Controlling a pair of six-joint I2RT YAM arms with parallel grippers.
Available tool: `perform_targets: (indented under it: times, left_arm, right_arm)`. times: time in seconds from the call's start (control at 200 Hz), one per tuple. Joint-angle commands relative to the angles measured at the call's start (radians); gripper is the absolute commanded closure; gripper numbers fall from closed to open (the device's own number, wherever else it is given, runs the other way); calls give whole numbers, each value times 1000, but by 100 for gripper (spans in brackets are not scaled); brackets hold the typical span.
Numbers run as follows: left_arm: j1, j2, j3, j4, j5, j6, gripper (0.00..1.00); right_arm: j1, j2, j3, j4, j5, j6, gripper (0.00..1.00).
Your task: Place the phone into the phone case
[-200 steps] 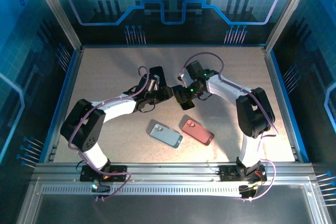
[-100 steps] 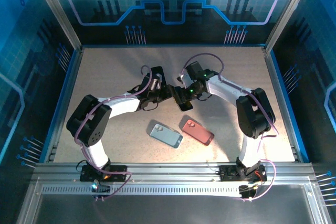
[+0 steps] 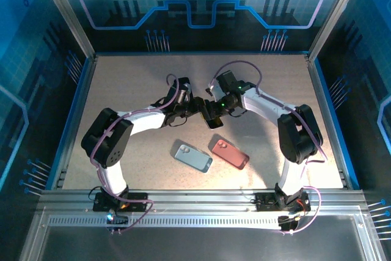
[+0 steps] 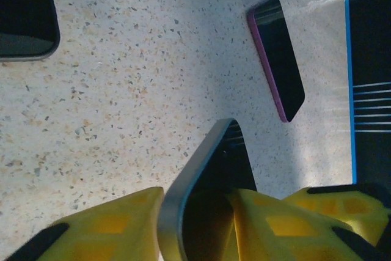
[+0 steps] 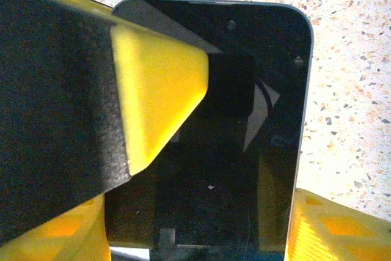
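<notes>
A black phone (image 3: 214, 120) with a grey rim is held off the table where the two arms meet. My left gripper (image 3: 199, 109) is closing on it: in the left wrist view its yellow fingers (image 4: 104, 224) are around the phone's edge. My right gripper (image 3: 217, 109) grips the same phone (image 5: 244, 151) by its long sides, and the left gripper's finger (image 5: 159, 84) lies over the screen. A light blue case (image 3: 193, 157) and a pink case (image 3: 230, 153) lie flat nearer the bases. The pink case (image 4: 276, 58) and the other case (image 4: 24, 16) show below the left wrist.
The speckled table (image 3: 134, 84) is walled by a blue rim and metal frame posts. The table's blue edge (image 4: 349, 59) runs close beyond the pink case. Open tabletop lies at the far left and far right of the arms.
The left arm has reached rightward to the phone held by the right gripper, and its fingers are now closing on it. The phone has shifted slightly left. Both cases stayed put.
</notes>
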Motion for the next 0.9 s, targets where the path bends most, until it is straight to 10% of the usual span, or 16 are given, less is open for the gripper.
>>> perform_targets:
  times: [0.0,0.165,0.3,0.44,0.685,0.77,0.896]
  left_arm:
    - [-11,22,22,2,16,2,74]
    - [-12,21,26,3,20,2,100]
    - [-13,-1,11,2,11,-1,100]
    - [-13,-44,-11,-11,-17,9,100]
    - [-14,-138,-49,-43,-111,5,100]
    - [-16,-174,-62,-40,-146,-2,100]
    - [-17,-211,-56,-46,-175,12,100]
  right_arm:
    - [13,-60,-6,25,-54,14,49]
    - [13,-73,-23,36,-66,21,53]
    - [10,-80,-47,56,-77,27,51]
    - [-4,-111,-105,105,-108,54,22]
    - [-78,-208,-273,254,-196,173,24]
    - [-95,-258,-349,325,-176,229,36]
    - [-114,-312,-428,377,-132,302,94]
